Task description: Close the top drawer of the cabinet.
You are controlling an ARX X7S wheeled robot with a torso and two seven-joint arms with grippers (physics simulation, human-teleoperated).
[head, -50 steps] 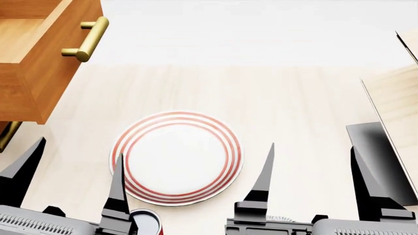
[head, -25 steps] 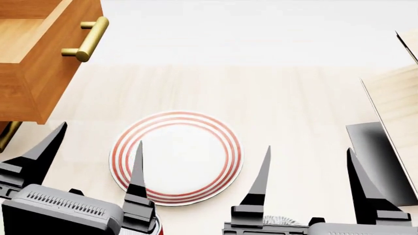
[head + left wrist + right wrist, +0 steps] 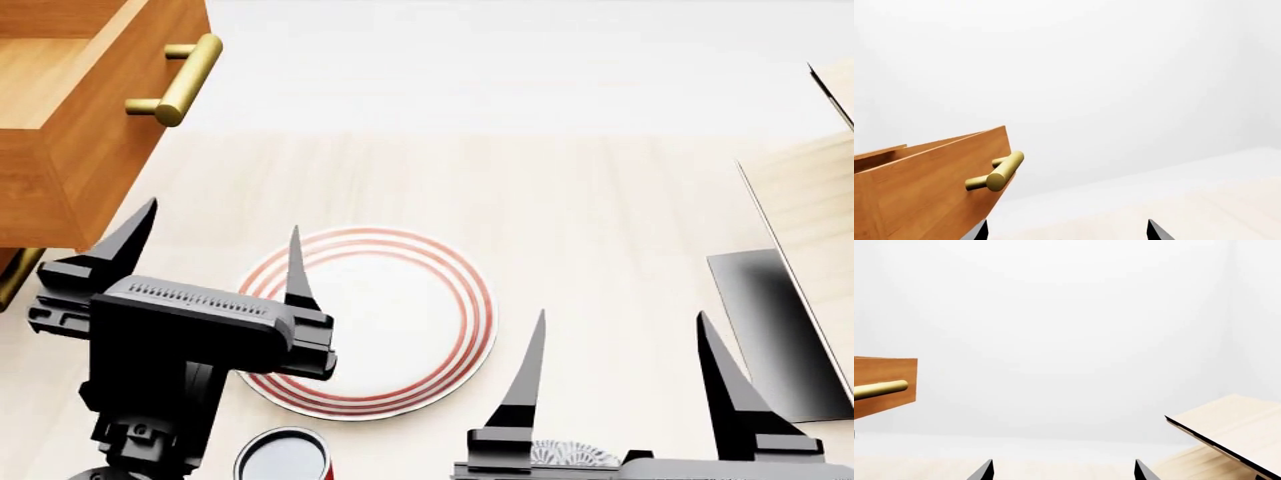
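Observation:
The top drawer (image 3: pixel 94 110) of the orange-brown cabinet stands pulled out at the upper left of the head view, its brass bar handle (image 3: pixel 184 80) facing right. The drawer (image 3: pixel 927 190) and its handle (image 3: pixel 999 172) also show in the left wrist view, and the drawer's corner (image 3: pixel 884 385) shows in the right wrist view. My left gripper (image 3: pixel 220 235) is open and empty, raised just below and right of the drawer front. My right gripper (image 3: pixel 621 325) is open and empty, low at the front right. A lower brass handle (image 3: pixel 14 275) peeks out under the drawer.
A white plate (image 3: pixel 387 320) with red rings lies on the pale table between my grippers. A red can (image 3: pixel 283 455) stands at the front edge. A pale plywood rack (image 3: pixel 814 210) on a dark base (image 3: pixel 781 330) stands at the right, also in the right wrist view (image 3: pixel 1234 427).
My left arm has risen and moved forward toward the drawer front, uncovering the red can. The right gripper has sunk slightly. The drawer has not moved.

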